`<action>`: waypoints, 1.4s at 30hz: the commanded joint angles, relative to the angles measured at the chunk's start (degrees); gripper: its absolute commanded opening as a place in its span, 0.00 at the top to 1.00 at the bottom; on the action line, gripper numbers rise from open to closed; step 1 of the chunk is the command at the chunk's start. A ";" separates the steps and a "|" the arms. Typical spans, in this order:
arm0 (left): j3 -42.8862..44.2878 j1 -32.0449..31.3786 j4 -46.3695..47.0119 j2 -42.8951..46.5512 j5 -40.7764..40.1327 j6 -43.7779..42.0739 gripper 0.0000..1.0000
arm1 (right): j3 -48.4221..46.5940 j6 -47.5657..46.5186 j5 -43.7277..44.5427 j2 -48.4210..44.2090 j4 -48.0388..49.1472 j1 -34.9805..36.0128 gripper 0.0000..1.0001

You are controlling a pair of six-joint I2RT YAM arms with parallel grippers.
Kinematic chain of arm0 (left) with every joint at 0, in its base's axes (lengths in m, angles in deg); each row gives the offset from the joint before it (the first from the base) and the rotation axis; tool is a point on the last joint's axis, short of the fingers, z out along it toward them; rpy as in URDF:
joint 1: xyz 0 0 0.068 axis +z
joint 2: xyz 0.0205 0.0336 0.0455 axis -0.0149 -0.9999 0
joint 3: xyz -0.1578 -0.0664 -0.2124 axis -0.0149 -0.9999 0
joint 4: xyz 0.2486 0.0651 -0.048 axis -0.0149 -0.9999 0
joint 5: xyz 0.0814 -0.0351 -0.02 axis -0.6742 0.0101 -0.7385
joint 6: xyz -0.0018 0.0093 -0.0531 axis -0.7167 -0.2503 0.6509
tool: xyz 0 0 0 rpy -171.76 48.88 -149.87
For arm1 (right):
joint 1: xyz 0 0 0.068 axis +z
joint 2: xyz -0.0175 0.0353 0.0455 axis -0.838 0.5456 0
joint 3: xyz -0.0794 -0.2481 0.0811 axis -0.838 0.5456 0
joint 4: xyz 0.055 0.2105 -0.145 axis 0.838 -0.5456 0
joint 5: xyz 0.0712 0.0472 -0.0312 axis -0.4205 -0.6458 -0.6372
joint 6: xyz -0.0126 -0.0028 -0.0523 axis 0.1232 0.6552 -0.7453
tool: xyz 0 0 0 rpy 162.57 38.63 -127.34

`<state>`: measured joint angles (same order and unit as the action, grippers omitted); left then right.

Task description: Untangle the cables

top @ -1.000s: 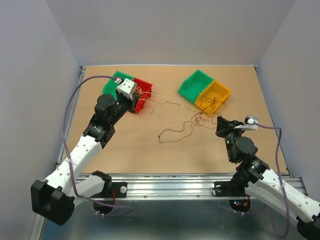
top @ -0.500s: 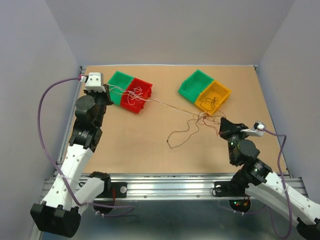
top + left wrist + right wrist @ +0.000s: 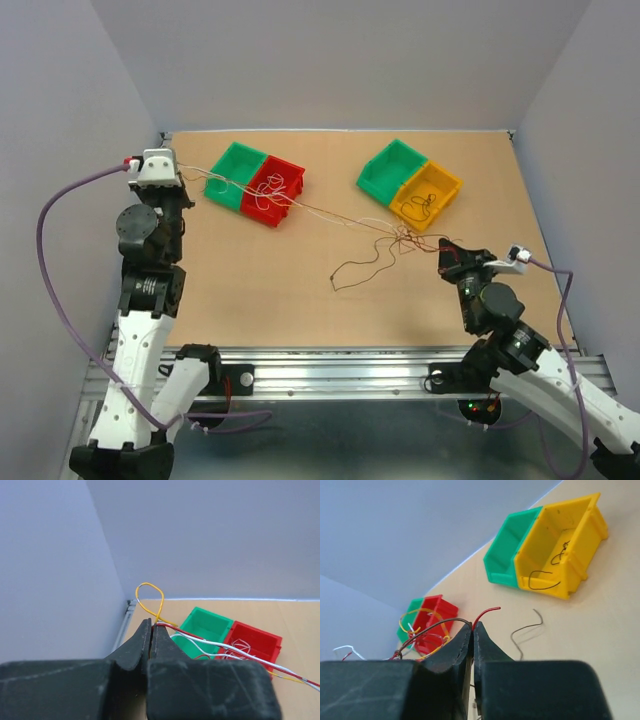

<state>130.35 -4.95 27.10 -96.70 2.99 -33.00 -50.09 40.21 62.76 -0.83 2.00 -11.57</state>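
Note:
The cables are thin wires stretched taut across the table, with a knotted clump (image 3: 405, 238) near the right arm and a loose dark strand (image 3: 362, 268) trailing on the board. My left gripper (image 3: 178, 182) at the far left is shut on the ends of yellow, red and white wires (image 3: 200, 639), raised above the board. My right gripper (image 3: 446, 249) is shut on red and brown wires (image 3: 485, 614) beside the clump. More wires lie in the red bin (image 3: 286, 172).
A green bin (image 3: 222, 165) joins the red bin at back left. A green bin (image 3: 375, 168) and a yellow bin (image 3: 447, 190) holding dark wires stand at back right. A metal rail (image 3: 330, 362) runs along the near edge. Walls close in on both sides.
My left gripper has swung left and back from above the red bin to the table's left edge, pulling the wires taut. The clump has shifted and the right gripper has moved slightly.

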 commanded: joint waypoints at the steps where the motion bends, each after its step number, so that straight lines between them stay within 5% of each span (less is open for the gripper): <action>1: 5.16 4.05 1.04 3.85 15.69 0.25 1.00 | -0.90 -14.02 -3.69 2.97 -1.85 -2.47 0.85; 4: 5.78 3.96 -1.69 3.93 28.46 0.43 1.00 | -1.69 -18.70 -17.04 5.61 1.68 -2.39 0.45; 8: 7.62 3.96 -4.85 5.69 37.17 1.22 1.00 | -1.70 -20.28 -22.44 10.27 4.66 -2.47 0.18; 17: 15.09 3.96 -12.15 5.43 55.90 1.48 1.00 | -2.29 -29.85 -54.83 28.00 30.84 -2.47 0.12; 22: 16.85 3.96 -12.24 5.96 56.44 2.45 1.00 | -8.54 -32.41 -70.58 45.48 39.80 -2.39 0.11; 26: 19.31 3.96 -12.16 5.26 56.79 3.41 1.00 | -13.46 -32.50 -78.68 54.63 47.81 -1.86 0.00; 42: 27.22 3.96 -4.86 -1.24 59.96 12.20 1.00 | -36.75 -35.84 -83.19 81.28 51.08 10.00 0.01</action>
<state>153.56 -1.27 16.47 -95.70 61.45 -24.30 -81.61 5.63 -18.64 77.77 49.17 -3.39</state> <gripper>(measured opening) 0.037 0.999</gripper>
